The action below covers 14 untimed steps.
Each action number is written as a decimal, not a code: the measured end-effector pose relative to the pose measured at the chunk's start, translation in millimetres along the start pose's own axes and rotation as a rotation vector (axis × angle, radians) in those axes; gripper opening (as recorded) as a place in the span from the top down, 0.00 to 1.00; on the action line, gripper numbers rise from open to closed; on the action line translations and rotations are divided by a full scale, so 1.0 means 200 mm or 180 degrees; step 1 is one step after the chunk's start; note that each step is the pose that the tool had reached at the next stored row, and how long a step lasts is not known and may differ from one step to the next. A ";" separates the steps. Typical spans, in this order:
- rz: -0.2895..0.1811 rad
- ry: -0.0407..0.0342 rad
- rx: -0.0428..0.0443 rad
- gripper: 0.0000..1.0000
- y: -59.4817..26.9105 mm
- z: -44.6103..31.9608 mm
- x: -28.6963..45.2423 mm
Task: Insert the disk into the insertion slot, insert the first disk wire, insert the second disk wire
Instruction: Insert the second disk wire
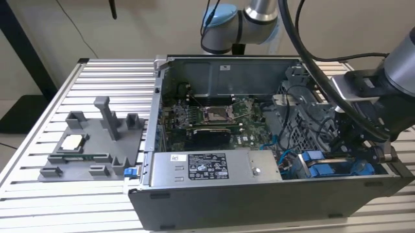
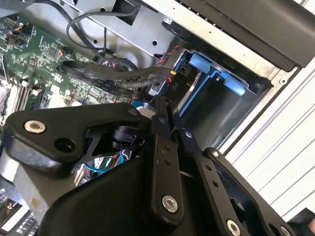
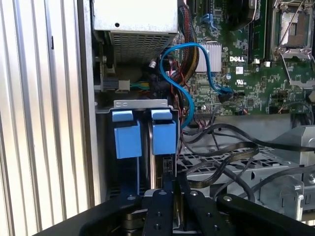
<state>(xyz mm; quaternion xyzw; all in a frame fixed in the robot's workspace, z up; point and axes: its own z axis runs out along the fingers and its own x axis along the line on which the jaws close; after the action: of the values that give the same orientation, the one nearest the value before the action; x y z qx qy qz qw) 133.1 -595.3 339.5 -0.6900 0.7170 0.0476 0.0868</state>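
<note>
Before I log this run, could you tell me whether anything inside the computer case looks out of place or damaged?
Nothing looks damaged or spilled. The claw sits low at the insertion slot, where blue carrier tabs stand upright side by side. Loose black cables and a blue cable sprawl beside the bay, untidy but not visibly snagged.

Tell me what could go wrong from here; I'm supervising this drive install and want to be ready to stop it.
1. Loose black cables lie right beside the gripper, so the arm might snag or drag one.
2. The blue wire loops close to the blue carrier tabs of the insertion slot and could get pinched or pulled.
3. The gripper works in a tight corner by the case wall; a sideways push could knock it.
</note>
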 end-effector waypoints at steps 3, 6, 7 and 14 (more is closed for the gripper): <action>0.0000 -0.0001 0.0002 0.84 0.001 0.004 0.000; 0.0000 -0.0002 0.0003 0.84 0.001 0.015 0.002; 0.0000 0.0000 0.0003 0.84 0.001 0.021 0.003; 0.0000 -0.0004 0.0001 0.76 0.001 0.011 0.002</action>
<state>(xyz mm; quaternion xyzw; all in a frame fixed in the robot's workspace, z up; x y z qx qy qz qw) 132.9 -595.2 337.2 -0.6899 0.7170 0.0479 0.0873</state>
